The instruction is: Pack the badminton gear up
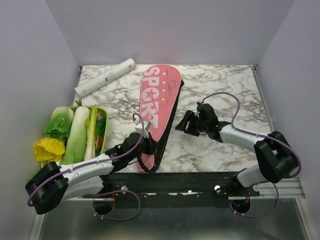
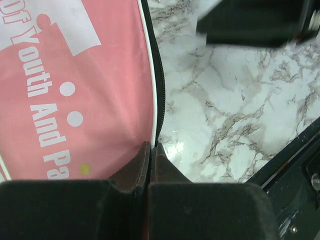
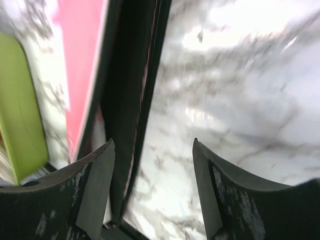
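Note:
The pink cover (image 1: 157,97) lettered "SPORT" lies lengthwise on the marble, wide end far and narrow end near, with a black strap or side along its right edge. My left gripper (image 1: 148,146) is at the narrow end, shut on the cover's black zip edge (image 2: 159,100), its fingertips (image 2: 142,155) pressed together there. My right gripper (image 1: 179,124) hovers just right of the cover and is open (image 3: 153,141), with only marble between its fingers (image 3: 102,170). The cover's black side (image 3: 125,100) is next to its left finger. A white tube (image 1: 105,77) lies at the far left.
A green tray (image 1: 103,112) of leafy vegetables stands at the left edge, close beside the cover. Bare marble table (image 1: 225,90) spreads to the right of the cover. Grey walls close in the table on three sides. The arms' black base rail (image 1: 190,180) runs along the near edge.

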`<state>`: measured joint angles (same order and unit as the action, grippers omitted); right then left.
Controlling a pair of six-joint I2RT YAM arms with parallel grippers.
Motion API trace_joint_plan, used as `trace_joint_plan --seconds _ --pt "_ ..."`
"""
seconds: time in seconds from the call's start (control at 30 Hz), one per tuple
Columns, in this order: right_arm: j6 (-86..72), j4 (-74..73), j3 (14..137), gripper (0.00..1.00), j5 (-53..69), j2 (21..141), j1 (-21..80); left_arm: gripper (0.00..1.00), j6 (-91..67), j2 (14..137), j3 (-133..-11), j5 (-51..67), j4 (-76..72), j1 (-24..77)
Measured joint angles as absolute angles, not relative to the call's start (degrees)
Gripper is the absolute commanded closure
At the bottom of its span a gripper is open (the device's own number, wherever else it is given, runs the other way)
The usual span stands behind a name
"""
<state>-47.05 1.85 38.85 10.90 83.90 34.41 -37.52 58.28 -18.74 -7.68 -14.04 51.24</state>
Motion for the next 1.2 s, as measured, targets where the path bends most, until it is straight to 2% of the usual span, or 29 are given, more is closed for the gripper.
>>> trace_joint_plan --seconds 0.2,0.4,0.73,1.0,1.2 --pt "-46.9 4.9 45.3 0.26 10.3 86.7 25.0 1.0 -37.5 58.7 -16.5 -4.9 -15.2 51.3" --pt "-48.0 7.9 54.8 0.25 10.2 95.8 20.9 1.0 -37.6 59.2 -14.8 -1.0 -17.8 52.1" --pt "-51.1 7.3 68.8 0.28 10.3 111.9 19.4 1.0 -37.5 59.0 -12.8 2.9 -20.5 54.2" --pt "-51.6 0.2 77.8 0.33 9.0 117.6 19.0 1.0 -37.5 56.9 -11.1 5.0 -21.2 56.4" --pt "-51.6 -5.0 79.4 0.34 7.2 118.6 18.1 1.0 -36.7 54.3 -9.8 6.1 -21.1 56.8"
